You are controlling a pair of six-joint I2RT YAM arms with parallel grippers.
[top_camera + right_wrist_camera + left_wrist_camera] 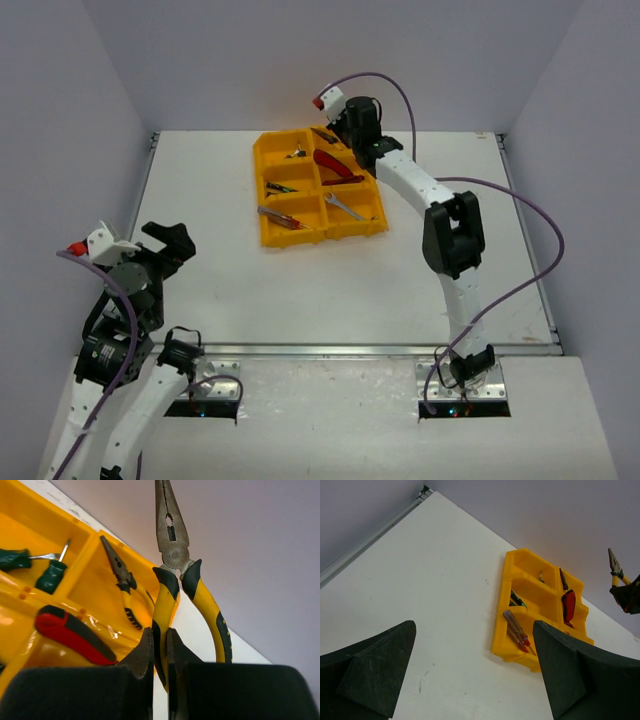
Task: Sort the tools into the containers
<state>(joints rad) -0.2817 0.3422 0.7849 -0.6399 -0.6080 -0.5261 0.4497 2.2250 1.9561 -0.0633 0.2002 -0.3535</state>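
White surface, organiser tray sitting at twelve o'clock; right fingers are pinching long-nose pliers by one handle over its one o'clock corner, left fingers gaping wide at eight o'clock.

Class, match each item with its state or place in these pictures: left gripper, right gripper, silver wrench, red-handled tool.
1. left gripper
2. right gripper
3. silver wrench
4. red-handled tool

A. shut on yellow-black pliers
B. open, holding nothing
C. near-right compartment of the tray, top view
D. middle-right compartment of the tray

Pairs: 1-B, 2-A, 3-C, 4-D
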